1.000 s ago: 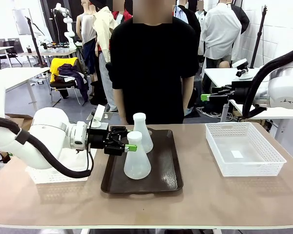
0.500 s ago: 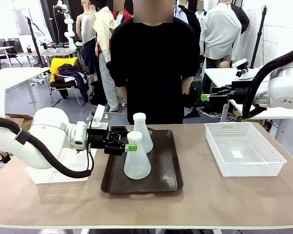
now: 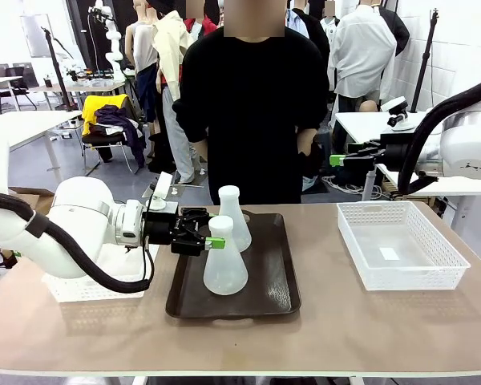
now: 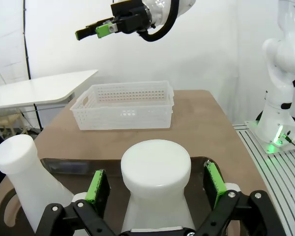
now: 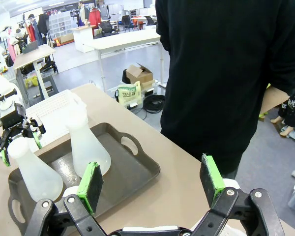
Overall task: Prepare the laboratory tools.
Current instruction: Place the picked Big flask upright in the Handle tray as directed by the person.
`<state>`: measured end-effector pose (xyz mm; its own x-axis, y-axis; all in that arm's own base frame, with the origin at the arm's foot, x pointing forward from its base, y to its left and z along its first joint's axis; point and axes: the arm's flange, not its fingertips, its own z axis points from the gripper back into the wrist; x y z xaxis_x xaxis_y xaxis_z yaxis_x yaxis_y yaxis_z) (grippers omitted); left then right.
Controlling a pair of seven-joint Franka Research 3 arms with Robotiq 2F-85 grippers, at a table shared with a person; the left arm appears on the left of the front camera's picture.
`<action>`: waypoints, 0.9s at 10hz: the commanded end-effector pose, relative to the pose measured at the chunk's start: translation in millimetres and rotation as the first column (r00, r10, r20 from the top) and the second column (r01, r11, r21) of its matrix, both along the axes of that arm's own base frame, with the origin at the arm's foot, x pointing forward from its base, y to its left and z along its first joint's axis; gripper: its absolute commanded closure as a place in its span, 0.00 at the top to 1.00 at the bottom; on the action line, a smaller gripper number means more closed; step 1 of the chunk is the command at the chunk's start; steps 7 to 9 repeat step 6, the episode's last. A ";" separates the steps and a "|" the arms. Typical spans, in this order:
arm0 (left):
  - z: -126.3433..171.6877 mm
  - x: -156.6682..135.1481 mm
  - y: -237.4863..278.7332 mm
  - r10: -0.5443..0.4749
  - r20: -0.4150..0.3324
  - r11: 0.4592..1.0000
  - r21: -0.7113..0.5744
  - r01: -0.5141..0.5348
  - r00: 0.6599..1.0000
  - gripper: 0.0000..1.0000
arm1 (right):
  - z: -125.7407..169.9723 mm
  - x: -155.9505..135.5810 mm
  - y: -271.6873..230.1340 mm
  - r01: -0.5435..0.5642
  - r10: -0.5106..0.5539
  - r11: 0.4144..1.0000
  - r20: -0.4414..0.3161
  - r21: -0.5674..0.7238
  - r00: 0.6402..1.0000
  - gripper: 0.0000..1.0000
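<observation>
Two frosted-white conical flasks stand upright on a dark brown tray (image 3: 274, 298). My left gripper (image 3: 212, 239) reaches in sideways from the left. It is open, and its green pads (image 4: 97, 186) flank the neck of the near flask (image 3: 224, 266) with a gap on each side. In the left wrist view that flask's round top (image 4: 156, 169) sits between the pads, with the far flask (image 4: 25, 178) beside it. The far flask (image 3: 234, 218) stands just behind the near one. My right gripper (image 3: 340, 160) hangs open in the air at the right, holding nothing (image 5: 151, 179).
A white mesh basket (image 3: 402, 245) stands at the table's right, and another basket (image 3: 74, 287) lies under my left arm. A person in black (image 3: 252, 104) stands close behind the tray at the far edge. Bare tabletop (image 3: 321, 337) runs along the front.
The person's arms have shifted slightly at the far side. Both grippers and both flasks stay where they were.
</observation>
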<state>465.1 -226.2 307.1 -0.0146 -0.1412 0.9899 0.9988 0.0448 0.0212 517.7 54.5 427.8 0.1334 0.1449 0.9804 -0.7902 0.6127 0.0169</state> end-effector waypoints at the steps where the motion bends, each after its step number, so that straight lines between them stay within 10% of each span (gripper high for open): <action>1: -1.2 1.4 -1.6 0.009 0.019 1.000 -0.013 -0.009 1.000 1.00 | 0.9 -0.2 0.8 0.000 0.000 1.000 -0.014 -0.004 1.000 1.00; 9: -1.2 1.4 -1.6 0.009 0.019 1.000 -0.013 -0.009 1.000 1.00 | 0.9 -0.2 0.8 0.000 0.000 1.000 -0.014 -0.004 1.000 1.00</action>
